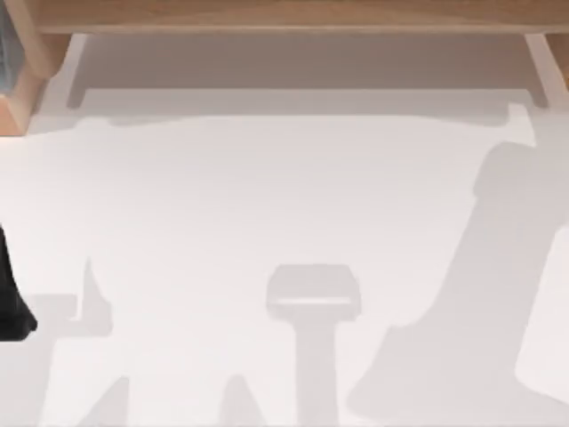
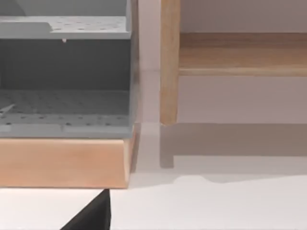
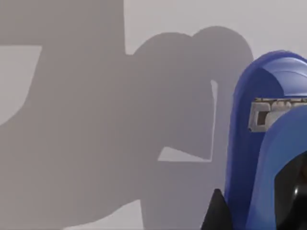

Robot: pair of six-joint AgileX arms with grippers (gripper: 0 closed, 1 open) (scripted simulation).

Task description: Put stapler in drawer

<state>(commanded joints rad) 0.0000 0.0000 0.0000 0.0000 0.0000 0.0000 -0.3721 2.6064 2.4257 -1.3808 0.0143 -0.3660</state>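
We see the bright blue, rounded plastic stapler close up in the right wrist view, with its metal staple slot facing the camera and the white table behind it crossed by arm shadows. A dark tip of our right gripper sits just beside the stapler's lower edge; we judge the stapler sits this close to the wrist because it is being carried or is about to be grasped, but we cannot tell how far the fingers are spread or whether they have hold of it. At the far left of the table stands the light wooden cabinet with grey perforated drawer trays, and a pale wooden shelf frame runs along the far edge. Our left arm's black body sits at the table's left edge, its wrist camera facing the drawer front, probably placed there to tend the drawer; its fingers' spread we cannot tell.
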